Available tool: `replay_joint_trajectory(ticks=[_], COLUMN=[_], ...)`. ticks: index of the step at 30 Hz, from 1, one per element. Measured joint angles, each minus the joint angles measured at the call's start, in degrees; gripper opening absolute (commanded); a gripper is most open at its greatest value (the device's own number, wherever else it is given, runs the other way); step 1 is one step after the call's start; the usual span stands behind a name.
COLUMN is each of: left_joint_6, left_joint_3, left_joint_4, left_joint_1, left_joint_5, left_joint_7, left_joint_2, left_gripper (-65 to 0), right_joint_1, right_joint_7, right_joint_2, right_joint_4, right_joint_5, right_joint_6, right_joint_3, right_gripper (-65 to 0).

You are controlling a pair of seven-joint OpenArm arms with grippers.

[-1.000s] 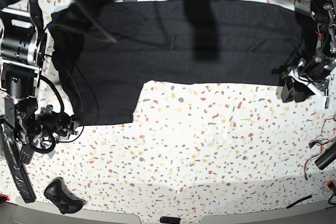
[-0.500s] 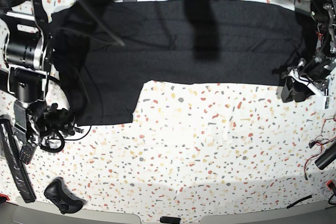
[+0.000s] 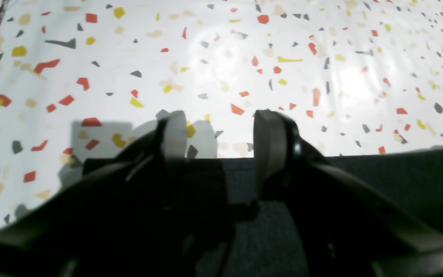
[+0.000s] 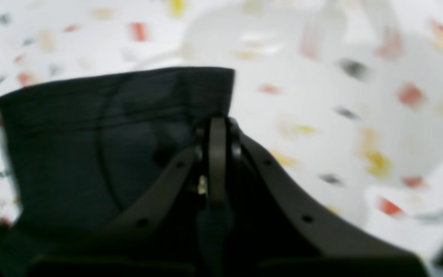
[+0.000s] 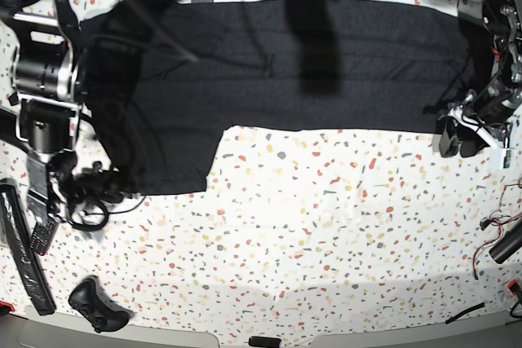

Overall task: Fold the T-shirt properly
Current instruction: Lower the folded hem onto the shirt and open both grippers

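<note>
One black T-shirt (image 5: 285, 63) lies across one speckled tabletop (image 5: 326, 242), and two grippers work at its near side. The right gripper (image 4: 218, 123) has its fingers pinched together on the shirt's edge near a sleeve corner; the left gripper (image 3: 219, 154) stands wide over the shirt's hem. Since the earlier frame, the right gripper has closed and shifted slightly inward; the shirt looks unchanged.

My left pincer (image 3: 219, 134) is hovering at three o'clock in the base view, its jaws standing apart; my right pincer (image 4: 219, 123) is closing its tips together at eight o'clock.
</note>
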Motion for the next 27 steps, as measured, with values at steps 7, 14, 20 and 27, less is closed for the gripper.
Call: replay_joint_trajectory(ticks=[7,14,20,27], left_joint_6=[0.00,0.00,0.00,0.00], left_joint_3=[0.00,-0.04,-0.04,-0.04], left_joint_4=[0.00,0.00,0.02,0.00], left_joint_1=[-0.04,0.11,0.15,0.26], left_joint_5=[0.15,0.17,0.17,0.17], left_joint_7=[-0.02,0.00,0.00,0.00], left_joint_2=[0.13,0.11,0.11,0.11], left_gripper=[-37.9,-38.0,-38.0,-38.0], right_joint_1=[-0.98,-10.23,-16.11,-18.62], right_joint_7=[-0.79,1.70,1.44,1.01], right_joint_2=[0.20,-0.09,0.07,-0.02], right_joint_4=[12.44,30.47,42.51,44.94], right_joint_5=[1.53,-3.08,-2.99,-2.89], right_joint_6=[0.11,-0.85,-1.60,-3.06], right_joint_3=[-11.76,-24.46,-24.92,-23.85], right_gripper=[-65.0,-65.0,-65.0,-65.0])
